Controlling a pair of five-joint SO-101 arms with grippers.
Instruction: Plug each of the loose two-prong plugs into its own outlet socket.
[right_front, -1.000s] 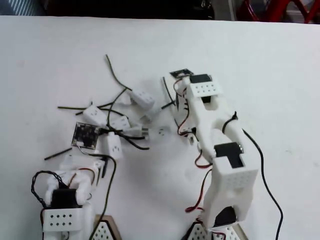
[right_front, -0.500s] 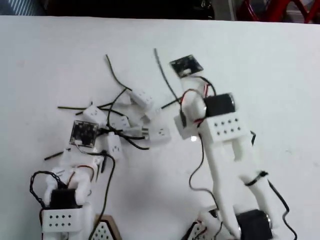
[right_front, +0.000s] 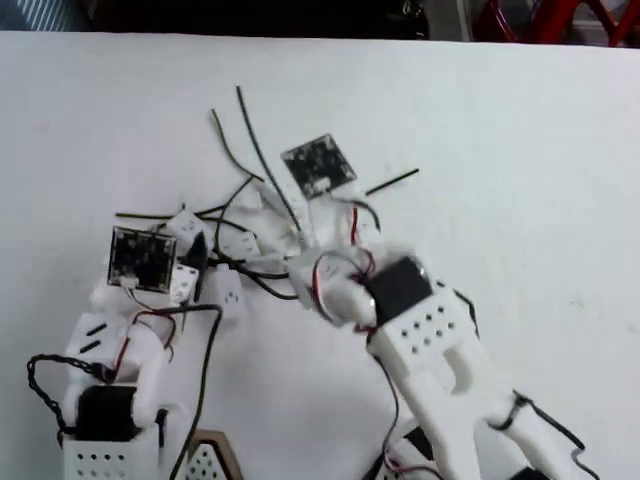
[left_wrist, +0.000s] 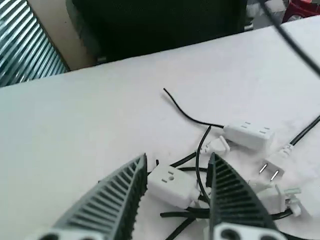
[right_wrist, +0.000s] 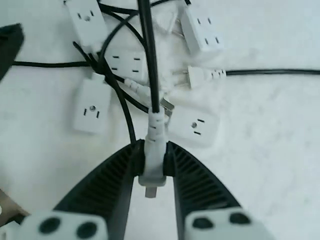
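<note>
Plug (right_wrist: 152, 172) inside the right claw (right_wrist: 154, 148)

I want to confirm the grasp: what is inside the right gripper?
A white plug with a black cord is clamped in the right gripper. The fingers cover its sides; its prongs stick out of its end.

White bench (right_front: 540, 130) is carrying a messy tangle of outlet sockets (right_wrist: 91, 105), two-prong plugs (right_wrist: 202, 76) and black cords (right_front: 227, 148), all sitting around 9 o'clock of centre. There's one short cord piece (right_front: 392, 181) lying off at 1 o'clock.
</note>
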